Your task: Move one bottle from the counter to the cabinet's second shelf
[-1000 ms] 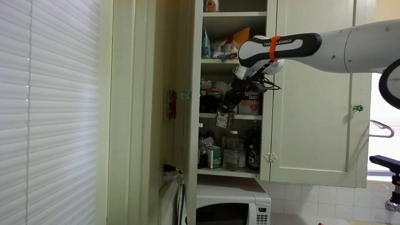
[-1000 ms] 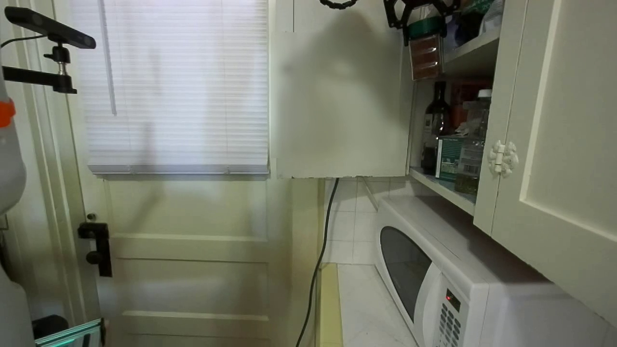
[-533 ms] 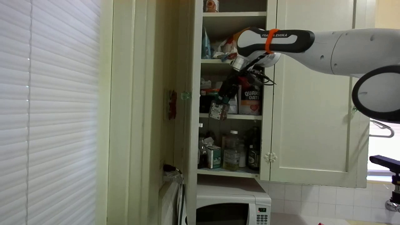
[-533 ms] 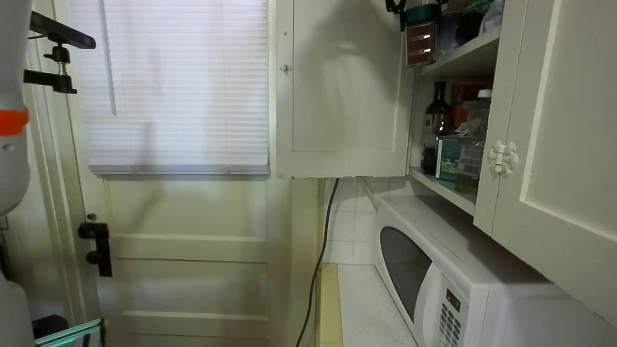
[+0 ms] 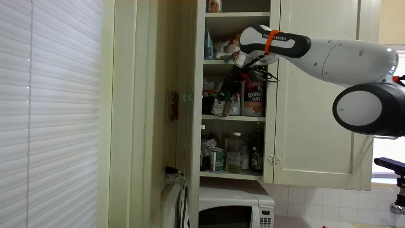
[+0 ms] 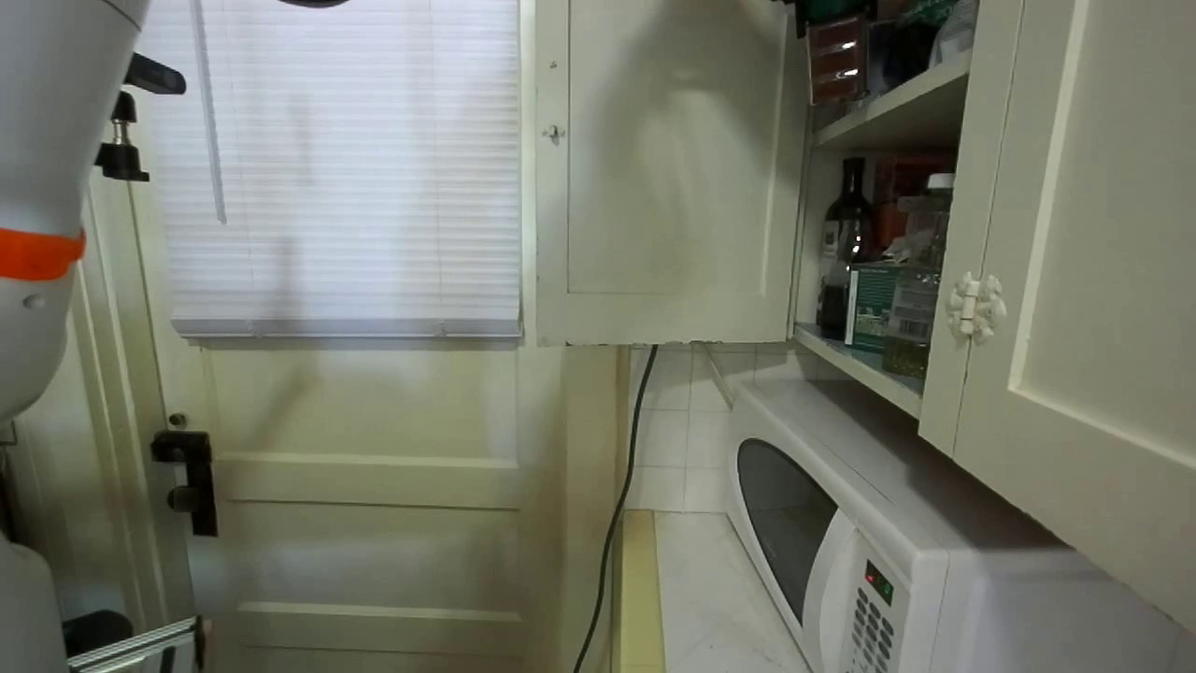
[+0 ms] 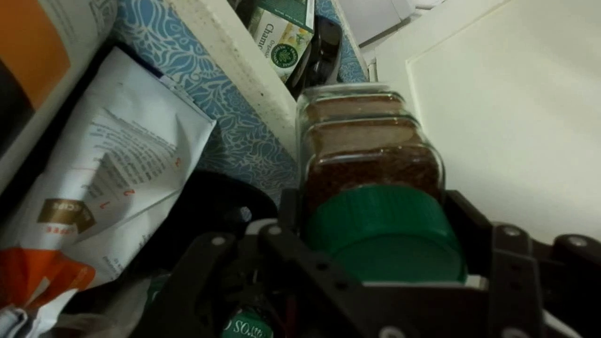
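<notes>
Cream door (image 5: 193, 142): well left of the oats box (image 5: 254, 101)
Dark thing (image 5: 207, 106): left of the oats box, on the shelf (image 5: 250, 118)
Bottle (image 5: 219, 107): tilted, left of the oats box
Gripper (image 7: 375, 211): clamped around the bottle's green lid
White bag (image 5: 235, 106): crowding the shelf just left of the oats box

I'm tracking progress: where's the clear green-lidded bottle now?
In the wrist view, the clear green-lidded bottle is right of centre, gripped by the black end effector, with the open cream cabinet door to its right.

Second-lowest shelf (image 5: 234, 118) | oats container (image 5: 253, 102) stood near right end | bottom shelf (image 5: 232, 176) | clear bottle (image 5: 234, 155) stood near front edge
</notes>
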### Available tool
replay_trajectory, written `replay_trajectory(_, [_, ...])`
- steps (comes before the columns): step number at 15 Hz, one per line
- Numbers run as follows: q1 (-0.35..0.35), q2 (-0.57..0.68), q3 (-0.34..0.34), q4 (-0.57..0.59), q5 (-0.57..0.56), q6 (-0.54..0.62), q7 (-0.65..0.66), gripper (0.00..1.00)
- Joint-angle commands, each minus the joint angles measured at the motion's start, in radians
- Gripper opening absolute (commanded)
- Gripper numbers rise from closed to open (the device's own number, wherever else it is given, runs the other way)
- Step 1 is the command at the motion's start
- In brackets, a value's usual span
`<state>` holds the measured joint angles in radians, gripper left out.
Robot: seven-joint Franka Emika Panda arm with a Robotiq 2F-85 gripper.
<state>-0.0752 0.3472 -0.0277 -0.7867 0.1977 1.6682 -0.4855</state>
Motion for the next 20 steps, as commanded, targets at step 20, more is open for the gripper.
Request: replay_trajectory(20, [0.01, 0.202, -0.022, 0.281, -0.087, 0.055, 0.098, 0.5])
